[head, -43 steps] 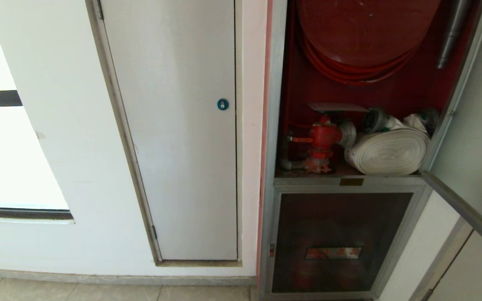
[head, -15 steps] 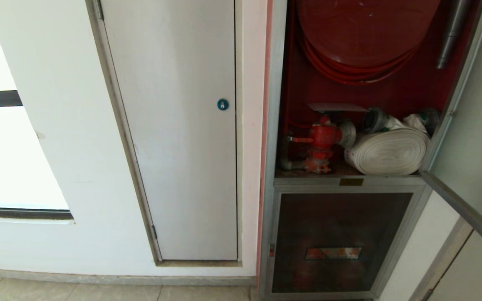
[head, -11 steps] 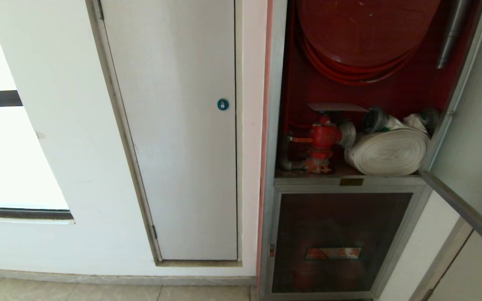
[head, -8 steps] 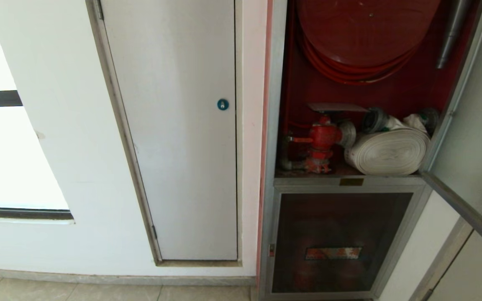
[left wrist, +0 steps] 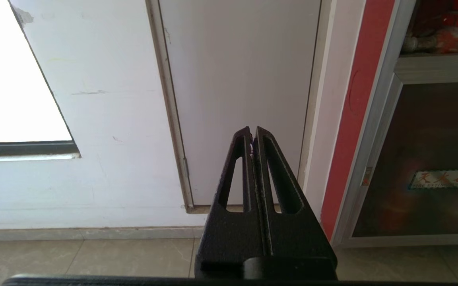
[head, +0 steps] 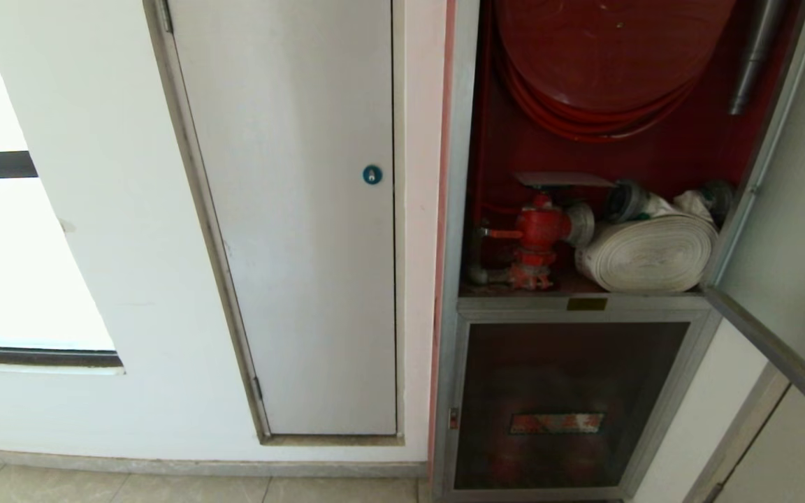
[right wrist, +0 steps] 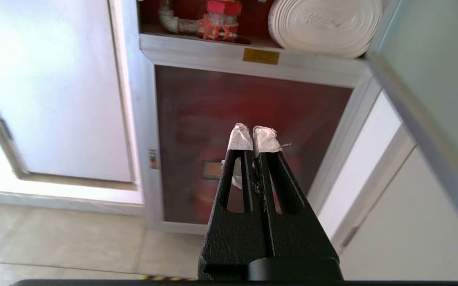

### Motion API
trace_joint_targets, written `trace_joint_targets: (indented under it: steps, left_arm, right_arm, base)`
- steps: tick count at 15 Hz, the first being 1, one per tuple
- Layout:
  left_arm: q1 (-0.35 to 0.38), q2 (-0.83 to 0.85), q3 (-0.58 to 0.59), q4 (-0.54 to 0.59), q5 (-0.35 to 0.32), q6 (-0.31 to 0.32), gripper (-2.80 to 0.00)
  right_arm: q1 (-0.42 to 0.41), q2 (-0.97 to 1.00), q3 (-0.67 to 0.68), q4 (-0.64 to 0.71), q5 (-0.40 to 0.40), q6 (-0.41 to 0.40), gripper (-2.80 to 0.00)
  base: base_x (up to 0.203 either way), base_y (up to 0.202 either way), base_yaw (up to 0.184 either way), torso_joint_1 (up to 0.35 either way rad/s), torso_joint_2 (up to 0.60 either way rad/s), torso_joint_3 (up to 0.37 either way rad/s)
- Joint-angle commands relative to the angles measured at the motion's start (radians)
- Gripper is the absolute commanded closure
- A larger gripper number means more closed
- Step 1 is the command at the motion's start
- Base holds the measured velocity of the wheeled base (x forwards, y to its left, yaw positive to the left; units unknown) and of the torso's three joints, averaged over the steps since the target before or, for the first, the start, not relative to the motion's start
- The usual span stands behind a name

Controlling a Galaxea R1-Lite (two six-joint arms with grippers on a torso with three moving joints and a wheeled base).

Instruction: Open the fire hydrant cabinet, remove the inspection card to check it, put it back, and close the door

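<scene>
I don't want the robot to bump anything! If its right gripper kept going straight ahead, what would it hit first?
Probably the lower dark glass door under the cabinet shelf. The shut right gripper points at it, though depth is hard to judge.

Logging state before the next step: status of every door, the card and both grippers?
fire hydrant cabinet: open, interior exposed.
door: swung open to the right.
inspection card: lying flat on top of the red valve.
lower glass door: closed.
white door: closed.
left gripper: shut, empty.
right gripper: shut, empty.
</scene>
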Motion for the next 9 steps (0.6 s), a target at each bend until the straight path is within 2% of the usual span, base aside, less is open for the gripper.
trace_joint_targets:
  steps: [1, 5, 9]
  left_arm:
    - [0.000, 0.001, 0.023, -0.001, 0.000, 0.000, 0.00]
    - [0.000, 0.001, 0.023, -0.001, 0.000, 0.000, 0.00]
    - [0.000, 0.001, 0.023, -0.001, 0.000, 0.000, 0.00]
  right_arm:
    - [0.001, 0.000, 0.000, 0.001, 0.003, 0.021, 0.00]
    - [0.001, 0.000, 0.000, 0.002, 0.006, 0.026, 0.00]
    - [0.001, 0.000, 0.000, -0.002, -0.002, 0.090, 0.00]
  base:
    - [0.000, 0.000, 0.000, 0.000, 0.00, 0.000]
    - [0.000, 0.000, 0.000, 0.000, 0.00, 0.000]
    - [0.000, 0.000, 0.000, 0.000, 0.00, 0.000]
